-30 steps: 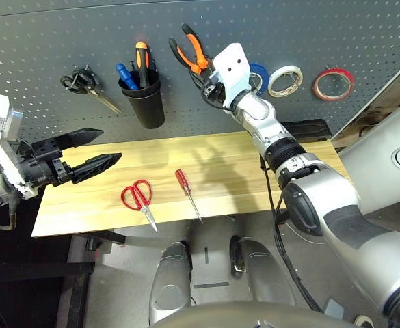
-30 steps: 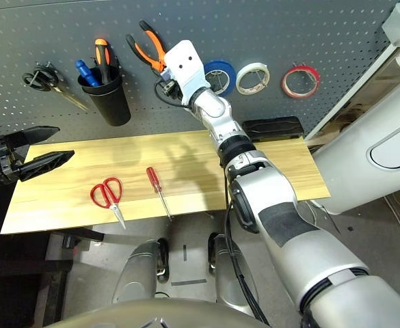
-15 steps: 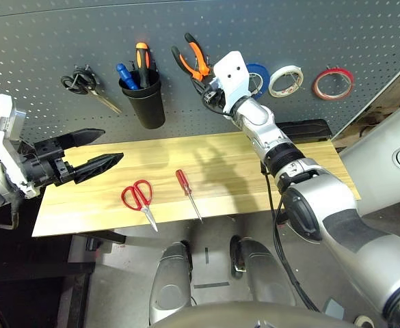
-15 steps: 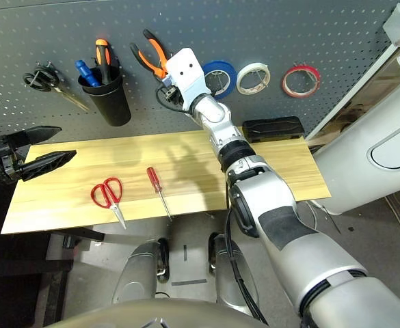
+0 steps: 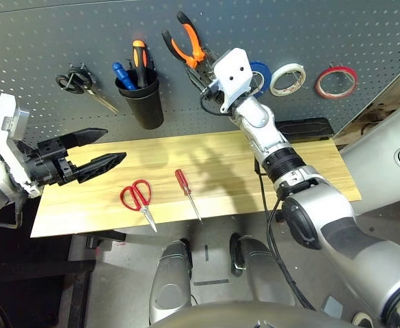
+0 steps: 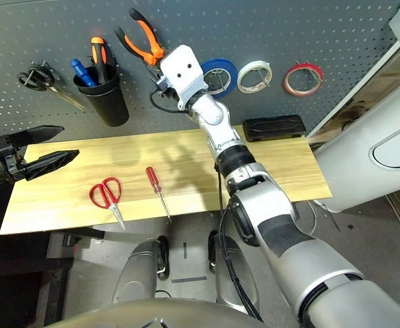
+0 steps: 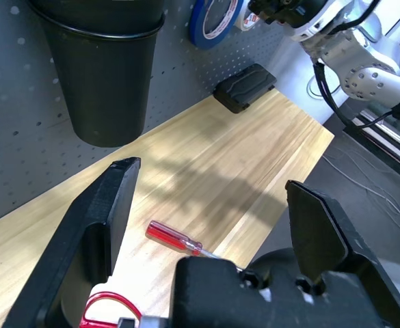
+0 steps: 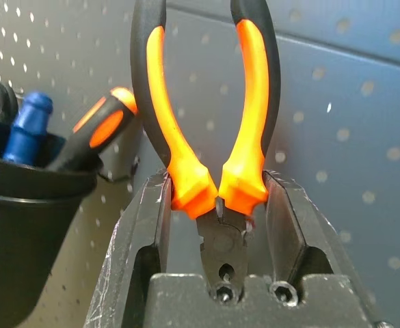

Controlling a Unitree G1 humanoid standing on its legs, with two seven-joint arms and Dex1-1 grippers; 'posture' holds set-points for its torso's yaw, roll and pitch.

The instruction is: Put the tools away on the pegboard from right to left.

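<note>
My right gripper (image 8: 217,199) is shut on the orange-and-black-handled pliers (image 8: 247,89), holding them near the jaws with the handles pointing up. It holds them against the dark grey pegboard (image 5: 49,34), right of the black cup; in the left eye view the pliers (image 5: 182,42) stand above that gripper (image 5: 203,68). A thin red tape ring (image 5: 334,81) hangs on the pegboard at the far right. The red-handled screwdriver (image 5: 186,191) and red-handled scissors (image 5: 137,198) lie on the table. My left gripper (image 5: 97,152) hovers open over the table's left end.
On the pegboard hang black-handled scissors (image 5: 83,85), a black cup (image 5: 143,99) with blue and orange-black handles in it, a blue tape roll (image 5: 258,72) and a white tape roll (image 5: 286,79). A black box (image 5: 302,128) lies at the back right of the wooden table (image 5: 309,171).
My right gripper has carried the pliers a little up and to the left along the pegboard. The left gripper and the tools on the table have stayed put.
</note>
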